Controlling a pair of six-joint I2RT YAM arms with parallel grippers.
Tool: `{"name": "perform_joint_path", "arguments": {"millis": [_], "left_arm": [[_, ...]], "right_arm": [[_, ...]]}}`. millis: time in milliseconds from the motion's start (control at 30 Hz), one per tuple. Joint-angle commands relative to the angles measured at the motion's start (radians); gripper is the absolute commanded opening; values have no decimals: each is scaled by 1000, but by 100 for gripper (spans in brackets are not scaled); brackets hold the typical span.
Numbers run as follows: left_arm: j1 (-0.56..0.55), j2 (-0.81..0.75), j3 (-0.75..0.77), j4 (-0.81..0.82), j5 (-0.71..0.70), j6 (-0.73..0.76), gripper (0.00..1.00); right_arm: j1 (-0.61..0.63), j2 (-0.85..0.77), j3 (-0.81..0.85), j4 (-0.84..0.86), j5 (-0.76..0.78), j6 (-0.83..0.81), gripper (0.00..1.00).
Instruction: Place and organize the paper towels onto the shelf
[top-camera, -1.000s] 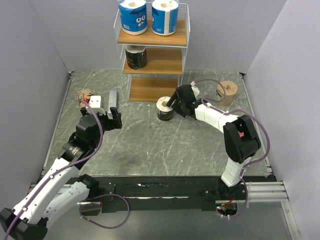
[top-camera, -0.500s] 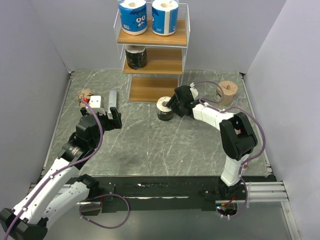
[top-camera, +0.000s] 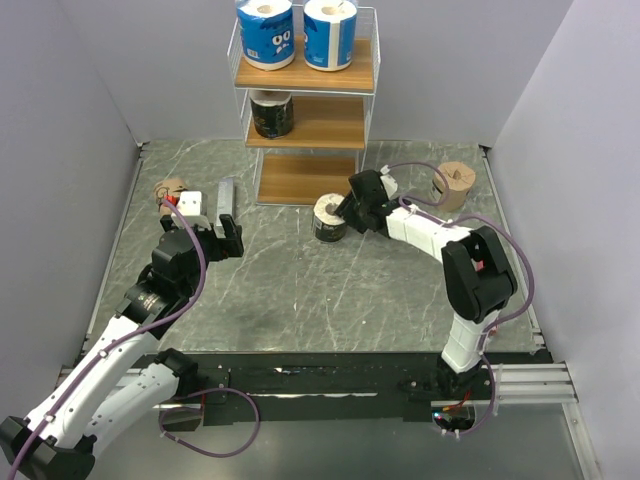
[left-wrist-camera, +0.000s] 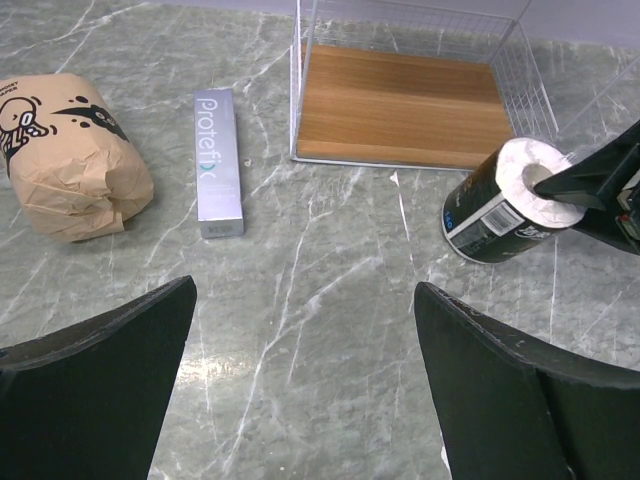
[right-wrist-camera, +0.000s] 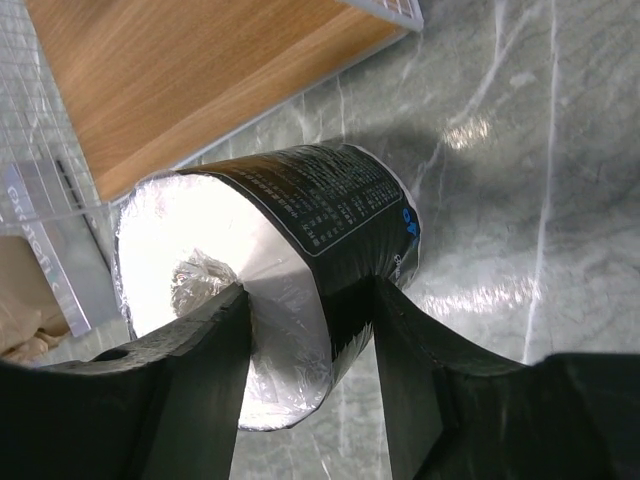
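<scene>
Right gripper (right-wrist-camera: 305, 300): partly closed astride the wall of the black roll (right-wrist-camera: 340, 220), with one finger in the core hole and the other on the wrapper outside. Both seem to touch, so I judge the roll gripped; how firmly cannot be told.
Black roll: on the table just in front of the shelf (top-camera: 325, 125), off its right front corner. It stands upright on its end.
Left gripper (left-wrist-camera: 305, 295): wide open and holding nothing, hanging over the table well to the front-left of the shelf.
Top tier: two blue rolls (top-camera: 265, 32) stand side by side inside the rail.
Middle tier: second black roll (top-camera: 271, 113) at the left end, with the space beside it free.
Bottom board (left-wrist-camera: 400, 100): bare.
Right kraft roll (top-camera: 455, 185): on the table, well right of the shelf.
Left kraft roll (left-wrist-camera: 70, 155): on the table, well left of the shelf.
Grey bar (left-wrist-camera: 218, 160): flat on the table between the shelf and the left kraft roll; not part of the job.
Progress: about half by my count, with three rolls shelved and three left.
Likely order: the gripped roll looks meant for the free spot on the middle tier, and the kraft pair for the bottom board.
</scene>
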Motion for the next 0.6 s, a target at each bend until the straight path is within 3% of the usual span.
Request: {"name": "perform_joint_path", "arguments": {"millis": [0, 367, 567], "left_arm": [[1, -9, 26, 35, -19, -10, 97], [3, -15, 28, 33, -21, -10, 96], [3, -21, 26, 32, -21, -10, 97]], "right_arm": [[16, -148, 14, 12, 24, 6, 41], [39, -347, 58, 61, 89, -4, 40], [45, -343, 168, 69, 135, -24, 41]]}}
